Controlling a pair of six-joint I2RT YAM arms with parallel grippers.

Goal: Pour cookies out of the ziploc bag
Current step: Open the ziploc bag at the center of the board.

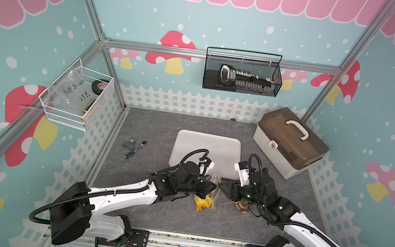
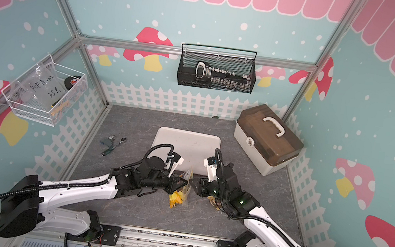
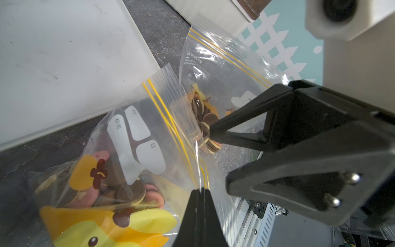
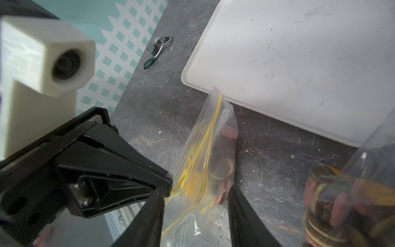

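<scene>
My left gripper (image 2: pixel 185 181) tight on the ziploc bag (image 2: pixel 177 197), right gripper (image 2: pixel 196 181) just beside, at the near edge of the tray (image 2: pixel 188 142)

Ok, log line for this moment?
left hand shut on bag | right hand open at bag | cookies in bag | none seen on tray

A staged robot test booth in a lab — aluminium frame (image 1: pixel 134 45), mushroom-printed wall panels (image 1: pixel 153 18), a black mesh basket (image 1: pixel 241 85) of tools, the arms' mounting rail (image 1: pixel 195 246).
</scene>
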